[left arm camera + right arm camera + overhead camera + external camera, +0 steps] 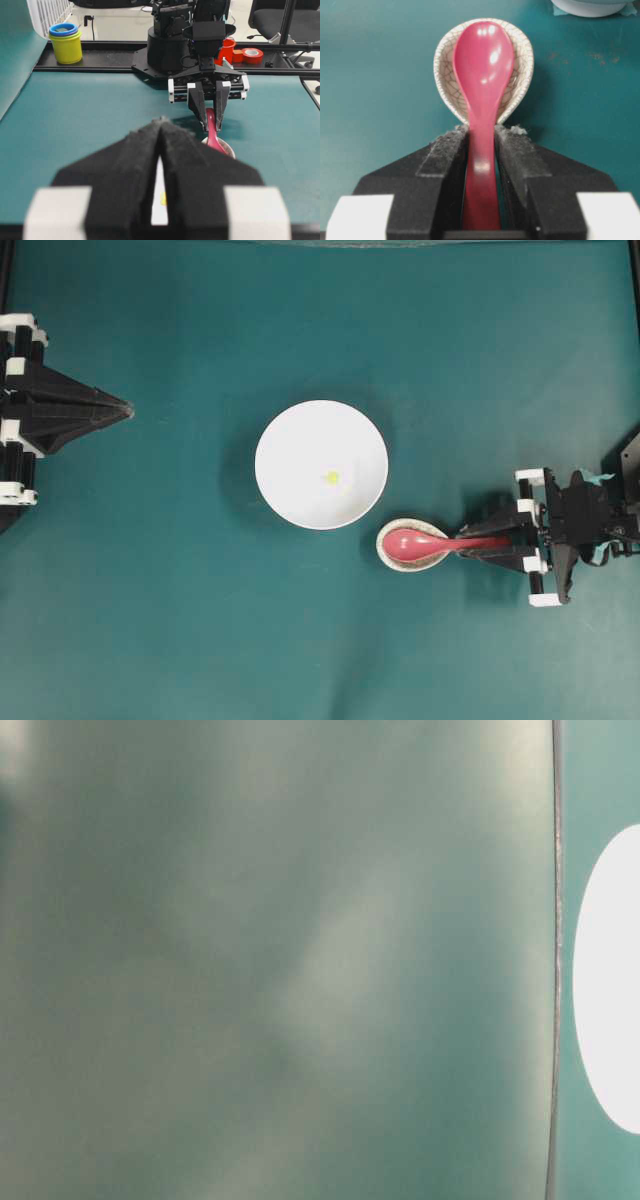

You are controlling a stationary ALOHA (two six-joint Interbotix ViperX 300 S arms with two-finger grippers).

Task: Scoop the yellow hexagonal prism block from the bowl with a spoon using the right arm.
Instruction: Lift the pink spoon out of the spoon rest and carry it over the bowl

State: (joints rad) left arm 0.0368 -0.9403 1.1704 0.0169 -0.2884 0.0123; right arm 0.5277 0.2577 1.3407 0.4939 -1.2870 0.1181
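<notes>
At four o'clock from the white bowl (321,464), the pinkish-red spoon (425,542) lies in the speckled spoon rest (386,545), its handle flanked closely by the right tool (505,540), though firm pinching cannot be told. The yellow hexagonal prism block (331,477) sits in the bowl, at ten o'clock from the scoop. The left tool (122,410), pressed together, is parked well apart.

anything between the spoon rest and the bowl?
Only bare green table, a thin strip between the spoon rest and bowl, seen in the overhead view.

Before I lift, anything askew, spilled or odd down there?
Nothing stands out. The spoon lies with its scoop in the spoon rest, handle straight between the right tool's fingers. The yellow block sits alone in the upright white bowl. Only the table-level view is blurred and shows little.
</notes>
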